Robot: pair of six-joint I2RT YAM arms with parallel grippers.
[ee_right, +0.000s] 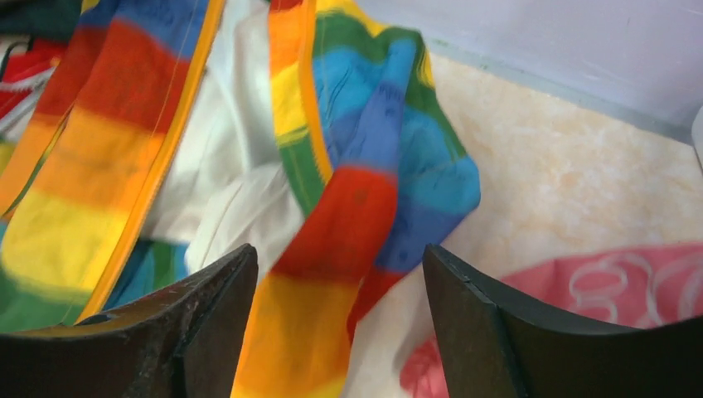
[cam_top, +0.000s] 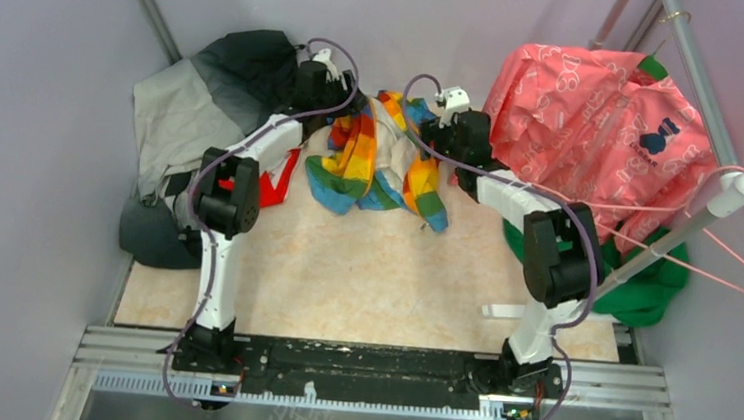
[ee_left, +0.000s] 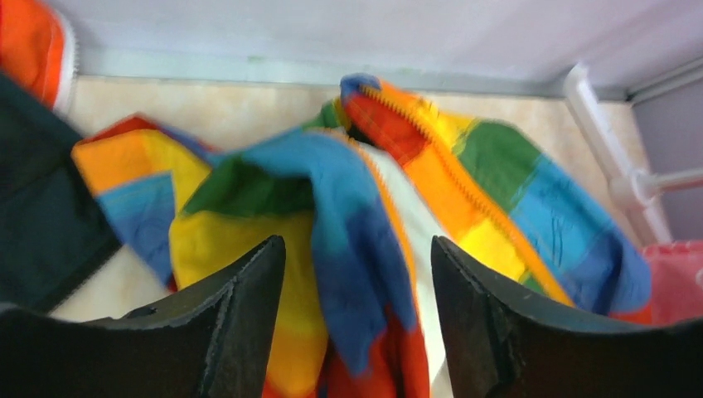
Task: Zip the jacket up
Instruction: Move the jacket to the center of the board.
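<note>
Jacket (cam_top: 352, 158) unzipped & crumpled, rainbow-striped.

1. The left arm (cam_top: 252, 155) and the right arm (cam_top: 519, 197) are slim, with white shell links between chunky black joint housings (cam_top: 229, 194).
2. A thin purple-grey cable (cam_top: 206, 257) trails loosely along each arm, from base to wrist.
3. A small white bracket (cam_top: 454, 98) caps each wrist.
4. The black bases (cam_top: 207, 343) stand on a dark rail (cam_top: 356, 364).
5. Up close in the wrist views, the jaws are matt black, wedge-shaped and scuffed along their edges.
</note>
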